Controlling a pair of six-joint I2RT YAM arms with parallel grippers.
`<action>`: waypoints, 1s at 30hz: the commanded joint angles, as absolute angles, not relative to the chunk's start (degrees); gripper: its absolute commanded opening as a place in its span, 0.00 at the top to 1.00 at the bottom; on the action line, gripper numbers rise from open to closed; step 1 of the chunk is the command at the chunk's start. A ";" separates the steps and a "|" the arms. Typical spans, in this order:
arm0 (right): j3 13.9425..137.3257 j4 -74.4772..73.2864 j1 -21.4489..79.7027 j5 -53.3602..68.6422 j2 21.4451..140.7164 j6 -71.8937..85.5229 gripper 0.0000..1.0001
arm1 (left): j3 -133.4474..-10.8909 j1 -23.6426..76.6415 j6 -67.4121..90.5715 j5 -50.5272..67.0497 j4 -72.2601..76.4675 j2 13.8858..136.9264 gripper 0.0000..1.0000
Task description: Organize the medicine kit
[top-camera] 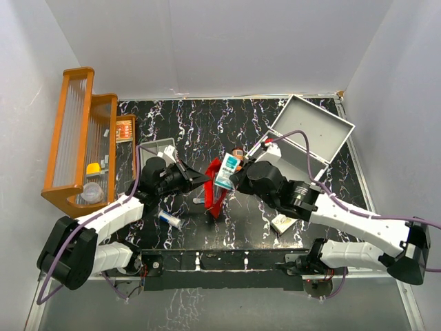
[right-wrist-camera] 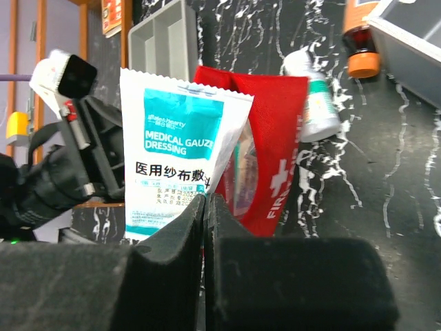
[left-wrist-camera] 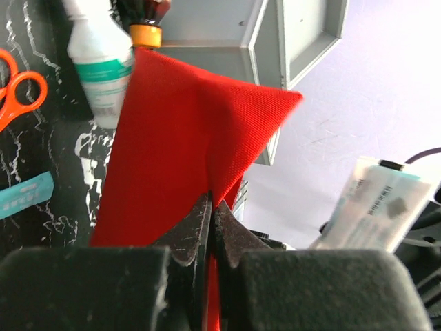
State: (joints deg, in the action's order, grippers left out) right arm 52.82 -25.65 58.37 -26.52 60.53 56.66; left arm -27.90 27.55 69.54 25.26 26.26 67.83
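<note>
Red fabric of the first-aid pouch [left-wrist-camera: 186,152] is pinched along one thin fold by the left pincer [left-wrist-camera: 212,207], whose jaws are pressed together on it from the pouch's 9 o'clock side in the top view. A gauze dressing packet [right-wrist-camera: 176,152] is gripped by one edge in the right pincer [right-wrist-camera: 205,207], jaws likewise closed on it, and is held upright just beside the pouch at its 3 o'clock. The medicine kit [top-camera: 317,131], lid swung open, is set toward 1 o'clock on the bench [top-camera: 241,117], well apart from the left pincer but right beside the right one. Several faults can be foreseen. So little cloth is caught that the fold could be drawn out under any pull, and the pouch would then sag shut or topple. The slick packet, being held only at its margin, could be twisted or dropped if it is pressed against the pouch rim. The pouch mouth seems to gape a little in the right wrist view, though this cannot be told for certain; a narrow mouth would crumple the packet. A white bottle [right-wrist-camera: 313,103] near the pouch could be knocked aside.
</note>
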 commanded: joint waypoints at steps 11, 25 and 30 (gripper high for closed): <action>53.80 -14.91 58.13 -16.46 69.28 58.87 1.00 | -22.57 28.16 75.06 25.71 35.44 71.46 1.00; 54.30 -16.87 58.17 -16.35 76.11 60.04 1.00 | -24.08 28.18 71.13 26.31 31.98 68.37 1.00; 53.53 -17.63 58.15 -16.19 76.81 61.07 1.00 | -24.13 28.21 71.15 27.87 33.63 68.13 1.00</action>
